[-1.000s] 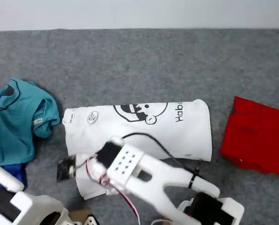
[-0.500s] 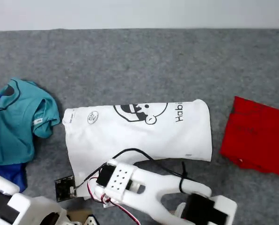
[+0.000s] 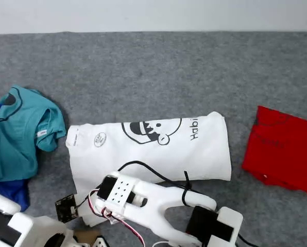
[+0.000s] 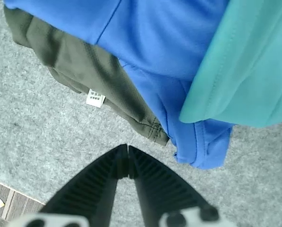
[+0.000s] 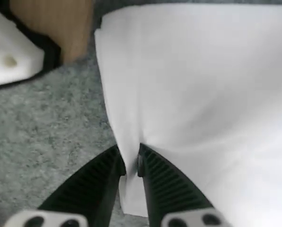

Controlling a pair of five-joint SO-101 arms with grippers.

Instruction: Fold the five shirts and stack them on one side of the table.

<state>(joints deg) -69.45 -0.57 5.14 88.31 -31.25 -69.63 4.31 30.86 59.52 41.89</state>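
"What has the right claw got?"

"It's pinched tight on the near edge of the white shirt, which lies spread across the middle of the grey table."

"And the left claw?"

"Closed, nothing in it, just beside the heap at the left: teal shirt over a blue shirt, with an olive shirt underneath. A folded red shirt sits well apart at the right."

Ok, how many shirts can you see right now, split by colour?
white shirt: 1
red shirt: 1
teal shirt: 1
blue shirt: 1
olive shirt: 1
Total: 5
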